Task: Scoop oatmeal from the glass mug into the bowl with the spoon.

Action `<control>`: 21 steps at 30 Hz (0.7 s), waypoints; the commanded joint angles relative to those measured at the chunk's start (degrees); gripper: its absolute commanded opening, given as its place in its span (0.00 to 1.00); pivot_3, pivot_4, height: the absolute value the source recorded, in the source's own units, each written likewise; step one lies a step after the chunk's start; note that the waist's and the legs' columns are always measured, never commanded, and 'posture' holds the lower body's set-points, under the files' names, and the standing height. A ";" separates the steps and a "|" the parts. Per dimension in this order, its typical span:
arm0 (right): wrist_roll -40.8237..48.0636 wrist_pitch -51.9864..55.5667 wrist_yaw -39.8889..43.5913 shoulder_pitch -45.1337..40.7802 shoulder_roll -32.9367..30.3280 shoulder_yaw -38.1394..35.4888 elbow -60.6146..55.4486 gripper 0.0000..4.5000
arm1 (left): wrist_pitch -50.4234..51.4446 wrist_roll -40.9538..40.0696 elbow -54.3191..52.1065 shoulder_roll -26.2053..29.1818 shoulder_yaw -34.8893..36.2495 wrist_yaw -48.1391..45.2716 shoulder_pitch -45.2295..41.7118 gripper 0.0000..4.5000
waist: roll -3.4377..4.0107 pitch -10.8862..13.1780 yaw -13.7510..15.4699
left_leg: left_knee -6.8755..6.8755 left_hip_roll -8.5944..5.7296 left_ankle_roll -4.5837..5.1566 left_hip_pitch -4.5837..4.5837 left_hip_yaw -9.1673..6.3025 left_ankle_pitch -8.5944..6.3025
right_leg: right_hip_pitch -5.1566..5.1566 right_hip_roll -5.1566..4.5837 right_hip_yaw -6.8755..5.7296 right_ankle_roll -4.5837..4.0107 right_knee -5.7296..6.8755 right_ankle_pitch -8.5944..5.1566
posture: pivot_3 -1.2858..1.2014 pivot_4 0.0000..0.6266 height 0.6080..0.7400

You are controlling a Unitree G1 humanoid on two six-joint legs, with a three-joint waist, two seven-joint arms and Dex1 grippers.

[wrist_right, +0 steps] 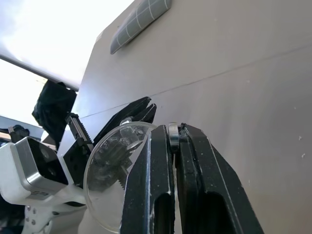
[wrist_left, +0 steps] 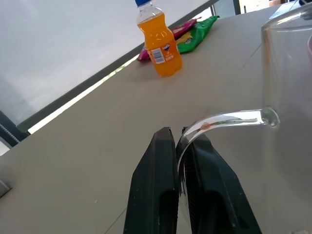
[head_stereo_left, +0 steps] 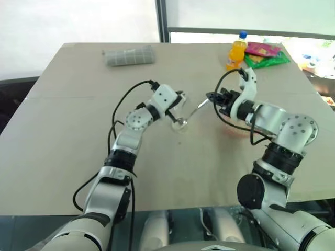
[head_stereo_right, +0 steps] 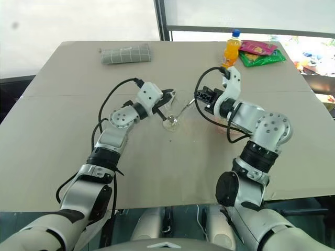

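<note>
The glass mug [head_stereo_right: 172, 112] is held above the middle of the table [head_stereo_right: 63, 146], and the left gripper [wrist_left: 179, 141] has its two fingers pinched together on the mug's clear handle. The spoon [head_stereo_right: 180, 112] reaches from the mug's right side down into the mug, with its thin handle clamped between the closed fingers of the right gripper [wrist_right: 173, 134]. To the right of the mug, partly hidden behind the right arm, lies the pink bowl [head_stereo_left: 238, 130]; farther behind the mug, at the far edge, stand an orange drink bottle [head_stereo_left: 236, 51] with snack packets [head_stereo_left: 267, 54] beside it, and a folded grey cloth [head_stereo_left: 129, 56] lies far to the mug's left.
</note>
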 commanded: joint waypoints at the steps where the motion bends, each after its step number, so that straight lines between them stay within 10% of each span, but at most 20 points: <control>1: 5.84 2.23 0.54 -2.23 -0.74 -3.03 1.07 0.00 | -1.39 -5.31 -2.10 -2.91 2.85 0.76 -1.63 0.01 | 0.00 0.00 0.06 | 0.00 -0.01 0.00 -0.04 -0.01 0.00 | -0.01 -0.01 -0.01 0.00 -0.01 0.00 | 0.52 0.24 1.00; 21: 23.21 2.23 -10.24 -4.99 -11.90 -10.09 4.86 0.00 | -16.33 -4.10 5.15 -5.65 3.58 4.58 3.52 0.01 | 0.01 0.01 -0.05 | -0.01 -0.01 0.19 -0.04 -0.03 -0.11 | -0.01 -0.01 -0.01 0.00 -0.02 0.00 | 0.52 0.24 1.00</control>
